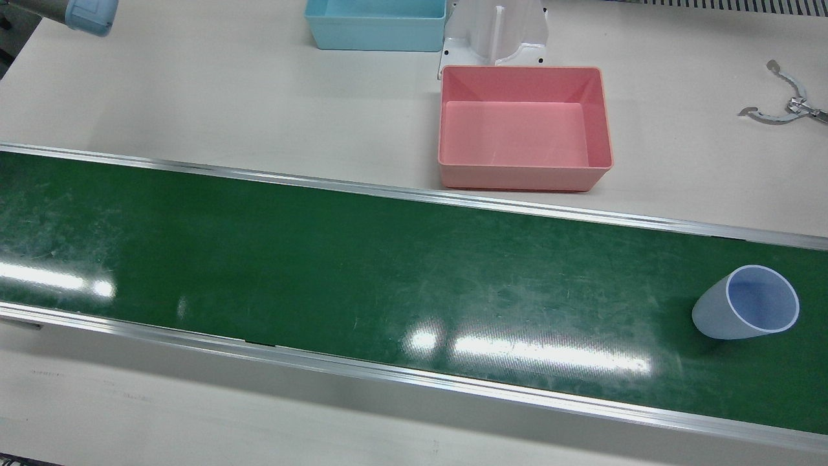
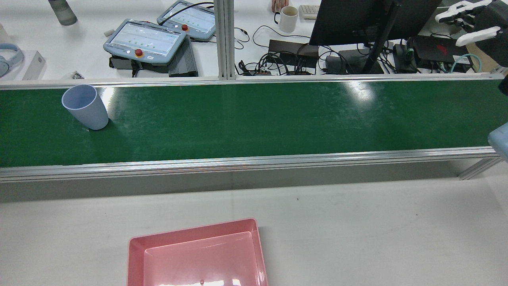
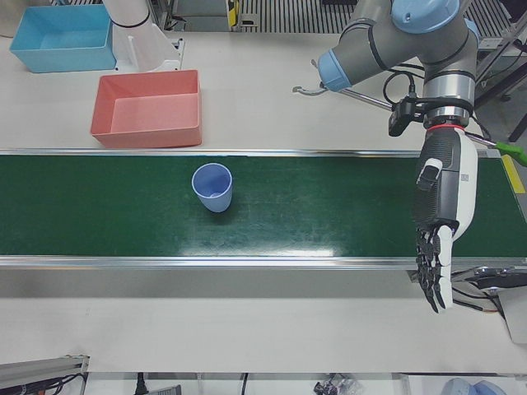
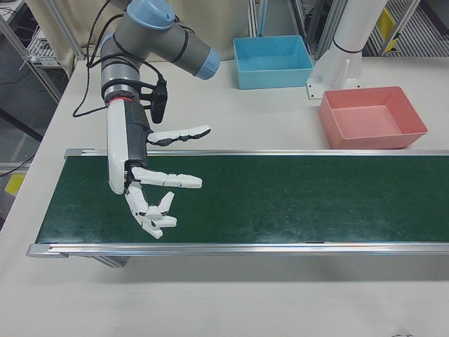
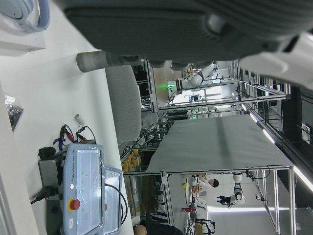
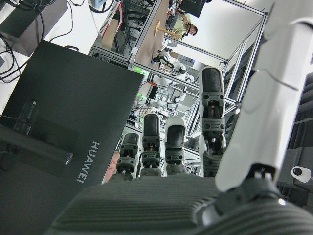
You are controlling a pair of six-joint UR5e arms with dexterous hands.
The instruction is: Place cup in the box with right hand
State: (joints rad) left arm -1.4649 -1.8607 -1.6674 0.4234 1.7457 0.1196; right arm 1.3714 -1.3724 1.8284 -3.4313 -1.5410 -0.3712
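The pale blue cup [image 1: 747, 304] stands upright on the green conveyor belt [image 1: 323, 259], mouth up, toward the robot's left end of the belt and untouched by anything. The pink box [image 1: 525, 129] sits empty on the white table [image 1: 194, 84] on the robot's side of the belt, well apart from the cup; a blue box [image 1: 375, 22] lies farther back.

The right hand [image 4: 151, 193] hangs over the opposite end of the belt, fingers spread and holding nothing, far from the cup. The left hand [image 3: 436, 247] hangs past the belt's near edge with fingers straight, also empty.

Judging from this, nothing is done yet: reaching, grasping, carrying and releasing all remain.
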